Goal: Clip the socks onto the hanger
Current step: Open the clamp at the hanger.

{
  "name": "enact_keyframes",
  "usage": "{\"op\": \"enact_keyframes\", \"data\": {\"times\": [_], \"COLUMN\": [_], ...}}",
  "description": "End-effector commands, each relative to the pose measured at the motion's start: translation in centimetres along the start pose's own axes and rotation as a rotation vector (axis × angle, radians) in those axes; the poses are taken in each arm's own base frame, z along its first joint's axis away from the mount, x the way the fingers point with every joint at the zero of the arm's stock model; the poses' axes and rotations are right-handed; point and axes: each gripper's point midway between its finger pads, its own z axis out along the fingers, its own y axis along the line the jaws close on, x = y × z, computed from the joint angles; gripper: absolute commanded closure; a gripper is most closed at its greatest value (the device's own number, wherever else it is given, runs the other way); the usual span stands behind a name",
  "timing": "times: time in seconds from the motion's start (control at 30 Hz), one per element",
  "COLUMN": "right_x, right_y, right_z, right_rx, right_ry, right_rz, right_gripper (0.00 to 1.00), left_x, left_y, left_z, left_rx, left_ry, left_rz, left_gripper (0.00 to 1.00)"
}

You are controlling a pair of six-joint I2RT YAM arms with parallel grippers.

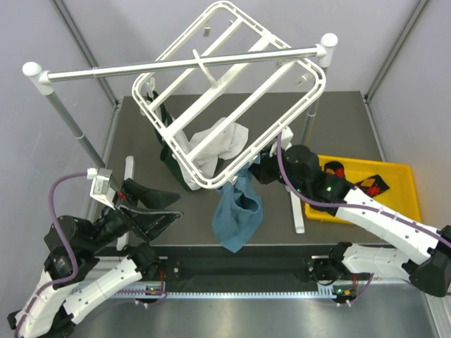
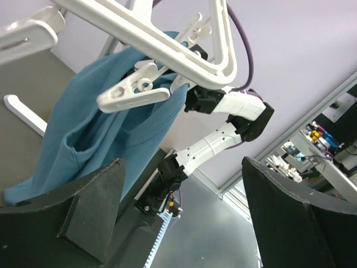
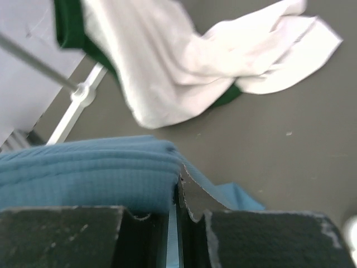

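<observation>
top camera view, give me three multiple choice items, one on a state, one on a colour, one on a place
1. How is the left gripper? A. shut tight B. open, nothing between its fingers C. out of view
2. What colour is the cloth hanging below the hanger's near corner? A. red B. orange C. teal
3. Where do the argyle socks lie? A. in the yellow bin B. clipped to the hanger C. in the left gripper
Answers: 1 B, its fingers stand wide apart; 2 C, the teal cloth drapes under the frame; 3 A, both patterned socks show inside the bin.
</observation>
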Motion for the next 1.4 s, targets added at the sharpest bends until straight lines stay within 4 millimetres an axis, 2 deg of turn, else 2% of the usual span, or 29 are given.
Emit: {"op": "enact_keyframes", "data": {"times": [0.0,0.13,0.2,0.27,0.4,0.53,0.67,0.73,0.77,0.8,0.83,0.9,0.93,0.97,1.0,1.03,1.07,1.1,1.2,1.3,1.37], "right_x": [-5.1,-5.8,-6.0,-6.1,-5.6,-5.5,-5.3,-5.3,-5.3,-5.1,-5.1,-4.7,-4.6,-4.6,-4.4,-3.9,-3.9,-3.2,-2.8,-3.3,-4.2], "right_y": [-1.3,-2.3,-2.2,-2.1,-2.3,-2.5,-2.9,-3.1,-3.0,-3.1,-3.0,-2.9,-2.8,-2.5,-2.3,-2.5,-1.9,-1.9,-0.8,1.3,3.5], "right_z": [-0.6,-0.8,-1.0,-1.3,-1.4,-1.5,-1.7,-2.0,-2.3,-2.5,-2.6,-3.3,-3.6,-4.3,-5.0,-5.1,-6.0,-6.6,-9.3,-12.8,-15.3], "right_rx": [0.018,0.028,0.017,0.006,-0.013,-0.024,-0.018,-0.012,-0.015,-0.015,-0.020,-0.028,-0.030,-0.043,-0.053,-0.048,-0.078,-0.082,-0.135,-0.224,-0.321], "right_ry": [-0.119,-0.101,-0.098,-0.096,-0.083,-0.080,-0.076,-0.077,-0.079,-0.072,-0.069,-0.054,-0.050,-0.051,-0.042,-0.024,-0.023,0.004,0.014,0.000,-0.019], "right_rz": [0.002,-0.027,-0.043,-0.048,-0.046,-0.041,-0.043,-0.044,-0.045,-0.044,-0.047,-0.048,-0.047,-0.050,-0.050,-0.053,-0.059,-0.058,-0.054,-0.044,-0.031], "right_gripper": [0.93,0.93,0.93,0.92,0.92,0.92,0.92,0.90,0.87,0.80,0.78,0.72,0.69,0.65,0.48,0.41,0.35,0.24,0.10,0.09,0.09], "left_x": [-1.3,-1.2,-2.3,-2.8,-3.1,-3.6,-3.4,-3.1,-3.0,-3.1,-3.0,-3.0,-3.3,-3.1,-3.2,-3.2,-3.2,-3.0,-2.9,-2.6,-2.4], "left_y": [-1.4,-0.6,-1.1,-1.2,-0.3,0.0,0.2,0.6,0.8,1.0,1.0,0.9,0.6,0.7,0.6,0.6,0.7,0.7,0.8,1.0,1.1], "left_z": [0.8,2.7,3.1,3.9,5.9,7.0,8.0,8.5,8.6,8.7,8.6,8.6,8.7,8.9,9.0,9.1,9.2,9.3,9.5,9.6,9.6], "left_rx": [0.056,0.027,0.026,0.028,-0.004,-0.016,-0.018,-0.026,-0.034,-0.045,-0.045,-0.041,-0.034,-0.036,-0.042,-0.048,-0.055,-0.056,-0.077,-0.097,-0.099], "left_ry": [-0.019,0.025,0.011,0.011,0.042,0.048,0.070,0.085,0.087,0.085,0.085,0.083,0.076,0.084,0.079,0.078,0.079,0.083,0.086,0.093,0.098], "left_rz": [0.073,0.150,0.186,0.226,0.293,0.338,0.333,0.329,0.327,0.326,0.325,0.307,0.302,0.291,0.265,0.248,0.230,0.200,0.138,0.074,0.051], "left_gripper": [0.10,0.10,0.10,0.10,0.13,0.16,0.26,0.37,0.40,0.43,0.51,0.60,0.70,0.74,0.76,0.76,0.76,0.76,0.77,0.79,0.80]}}
